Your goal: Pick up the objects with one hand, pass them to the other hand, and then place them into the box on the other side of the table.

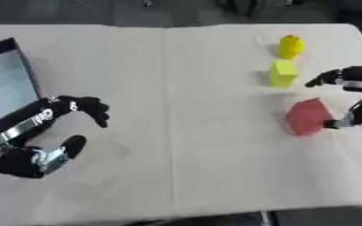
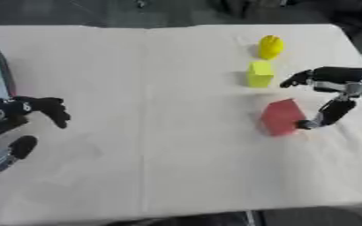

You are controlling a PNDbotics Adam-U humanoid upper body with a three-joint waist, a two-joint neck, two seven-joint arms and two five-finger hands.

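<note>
Cloth, pale and smooth with a faint crease running front to back, covers the bench (image 1: 184, 110). Nearest on the robot's left side, the left hand (image 1: 76, 112) hangs over the cloth beside the box; it is black with silver links at the wrist, its fingers bent downward and spread apart from the thumb, with nothing between them. The box (image 1: 6, 79) sits at the left edge, dark-rimmed with a light, flat inside, only part of it in view.

On the right side lies a red block (image 2: 280, 115), matte and angular, tilted so that one broad face turns upward. The right hand (image 2: 335, 90) reaches in from the right edge around it: the thumb (image 2: 327, 114) points down and touches the block's right edge near the cloth, while the fingers (image 2: 298, 79) stretch out above and beyond the block, clear of it, so the hand is spread wide and not closed on anything.

Just past those fingertips stands a yellow block (image 2: 260, 73), box-shaped with flat sides, close to the fingers but apart from them. Farthest back is a rounded yellow thing (image 2: 270, 46), egg-like and glossy, near the bench's far right corner.
</note>
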